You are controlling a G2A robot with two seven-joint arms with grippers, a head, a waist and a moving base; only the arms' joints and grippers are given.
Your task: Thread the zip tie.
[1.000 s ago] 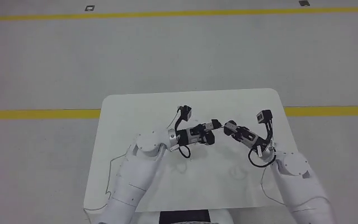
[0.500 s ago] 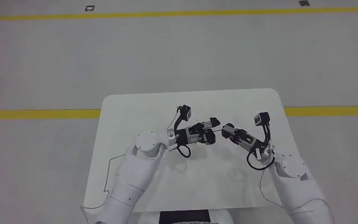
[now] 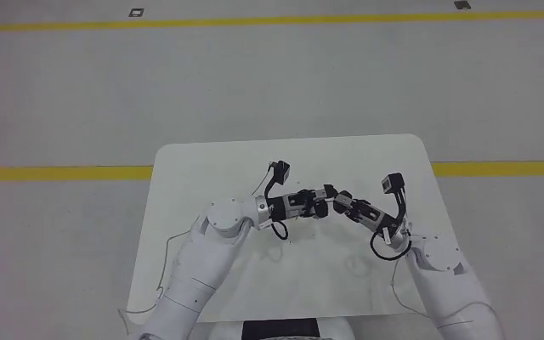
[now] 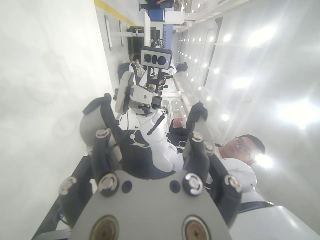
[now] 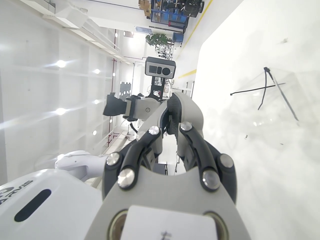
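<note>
Over the middle of the table [image 3: 195, 170], you are holding both hands tip to tip, off the surface, likely so that one can feed a tie across to the other. Your left hand [image 4: 149, 104] is gaping wide with nothing in it, probably waiting to receive. Your right hand [image 5: 172, 101] is pinched narrow; whether it is gripping anything I cannot tell. Farther off, black ties [image 5: 265, 89] are lying crossed on the table.

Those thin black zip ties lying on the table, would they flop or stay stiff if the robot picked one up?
Probably bendy: one of the zip ties lies slightly curved, so it would likely droop when held by an end. They look very thin, so they are likely light and easily flicked aside by a push.
</note>
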